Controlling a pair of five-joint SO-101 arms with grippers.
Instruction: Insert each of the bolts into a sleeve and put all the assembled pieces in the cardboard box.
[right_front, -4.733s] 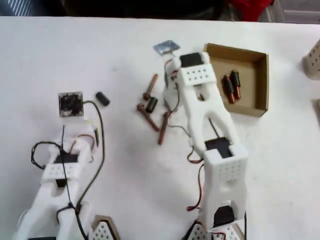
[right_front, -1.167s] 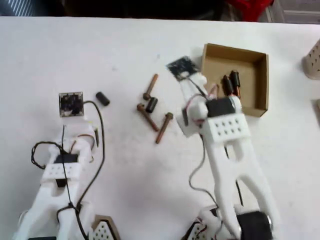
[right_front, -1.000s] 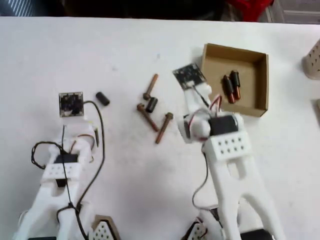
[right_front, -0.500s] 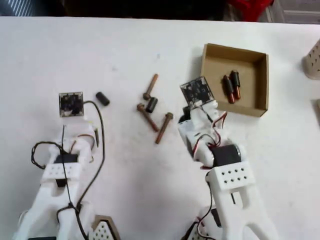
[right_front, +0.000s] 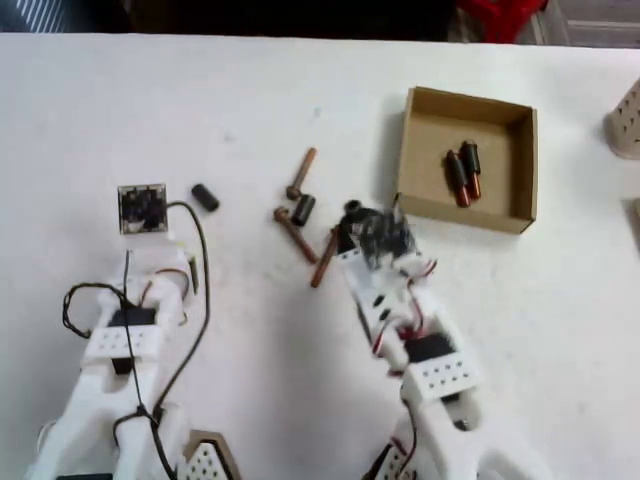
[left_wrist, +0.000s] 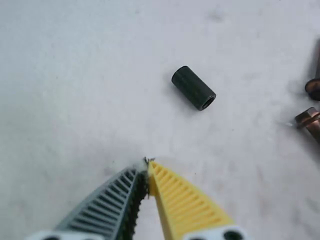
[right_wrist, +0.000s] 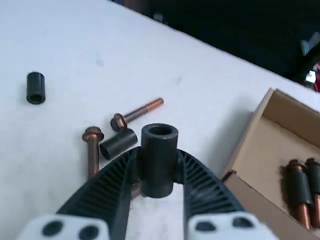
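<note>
White table (right_front: 100, 90) — right gripper (right_wrist: 159, 157) clamps a black sleeve (right_wrist: 159, 140) upright.

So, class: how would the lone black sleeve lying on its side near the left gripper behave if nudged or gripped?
The lone sleeve is a short cylinder on its side, so it would probably roll if nudged sideways. It looks rigid: the right gripper clamps a matching sleeve without visible squashing.

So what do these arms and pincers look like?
The left arm and right arm are white shells with hole-dotted panels, black and red cables. The left pincer has one grey and one yellow ribbed finger; the right pincer has black ones.
</note>
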